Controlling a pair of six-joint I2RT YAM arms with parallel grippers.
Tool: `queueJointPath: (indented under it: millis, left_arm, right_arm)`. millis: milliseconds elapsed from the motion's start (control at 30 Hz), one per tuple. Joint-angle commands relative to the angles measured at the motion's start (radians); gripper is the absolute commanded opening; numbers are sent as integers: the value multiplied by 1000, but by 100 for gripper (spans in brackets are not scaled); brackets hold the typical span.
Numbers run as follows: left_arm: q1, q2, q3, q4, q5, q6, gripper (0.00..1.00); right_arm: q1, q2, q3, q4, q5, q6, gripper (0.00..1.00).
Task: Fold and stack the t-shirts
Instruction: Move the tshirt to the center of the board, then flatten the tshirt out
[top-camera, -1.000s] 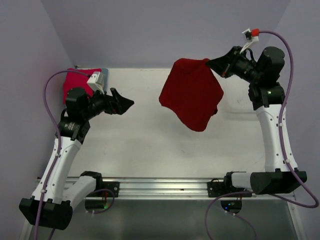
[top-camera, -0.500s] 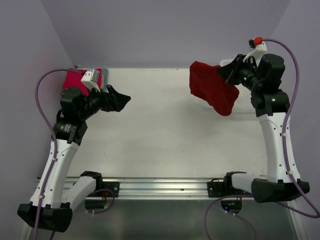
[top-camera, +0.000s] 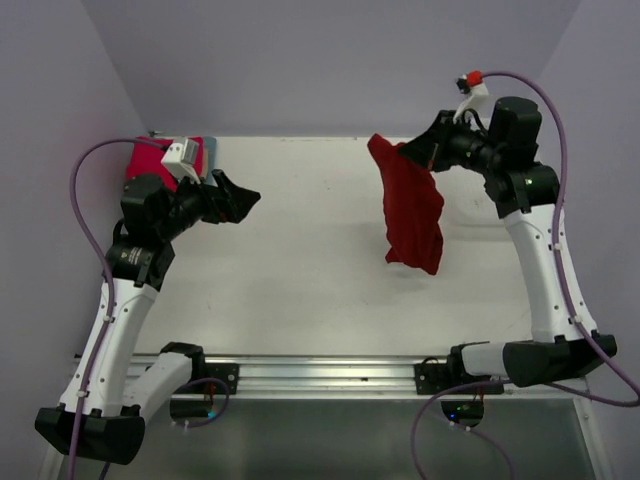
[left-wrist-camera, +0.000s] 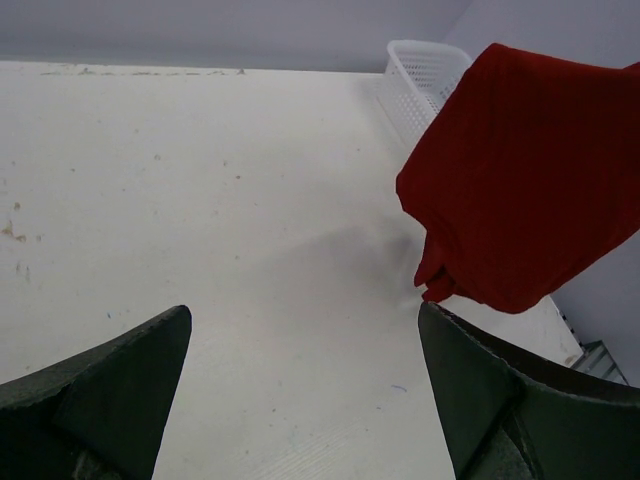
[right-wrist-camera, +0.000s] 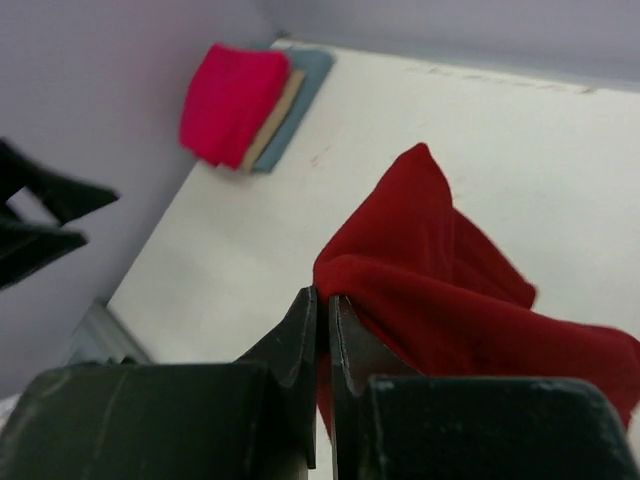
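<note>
Grips dark red t-shirt in clamped right hand, hanging above bench. Holds left hand spread wide, empty. Shows white basket only from left wrist, folded pink t-shirt best from right wrist.

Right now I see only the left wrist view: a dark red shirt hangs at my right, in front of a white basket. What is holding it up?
Observer: The right gripper is shut on one edge of the dark red t-shirt.
Operator: Is some shirt already folded?
Observer: Yes, a folded pinkish-red t-shirt lies over a blue-grey one in the far left corner of the table.
Operator: Where is my gripper from those two?
Observer: The left gripper, open, is just right of them, a little nearer.
</note>
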Motion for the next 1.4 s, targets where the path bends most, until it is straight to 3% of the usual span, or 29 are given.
queueJointPath:
  millis: [0,133,200,333,500,733,867,900,933,967,1067,1133,1233,1367]
  left_arm:
    - [8,-19,36,-2,-8,-7,100]
    - [8,-32,39,-6,-16,-2,100]
    - [8,-38,40,-11,-19,-2,100]
    - [8,-44,43,-6,-13,-8,100]
    - [8,-52,43,-6,-16,-8,100]
    - [8,-62,45,-5,-24,-20,100]
    - [8,-64,48,3,-22,-27,100]
    - [8,-64,48,3,-22,-28,100]
    - [8,-64,46,7,-20,-36,100]
    - [8,-62,45,12,-17,-39,100]
    - [8,-62,20,53,22,-53,100]
    - [7,-61,-13,82,51,-56,100]
    - [7,-46,-52,138,105,-59,100]
    - [-1,-15,-75,233,202,-31,100]
  right_arm:
    - [95,39,80,-21,-349,-51,0]
    - [189,39,95,-127,-533,-235,0]
    - [224,55,126,-256,-516,-309,0]
    - [230,114,133,-317,-362,-320,0]
    - [253,312,179,-327,-66,-251,0]
    - [340,704,337,-365,133,-180,0]
    - [438,823,458,-371,209,-186,0]
    - [446,834,474,-371,213,-182,3]
    - [452,843,488,-374,232,-176,15]
    - [460,846,500,-374,248,-170,37]
    - [460,790,456,-339,308,-151,90]
    - [460,745,417,-298,337,-140,99]
    - [460,639,351,-236,420,-108,99]
    - [460,484,273,-189,755,13,99]
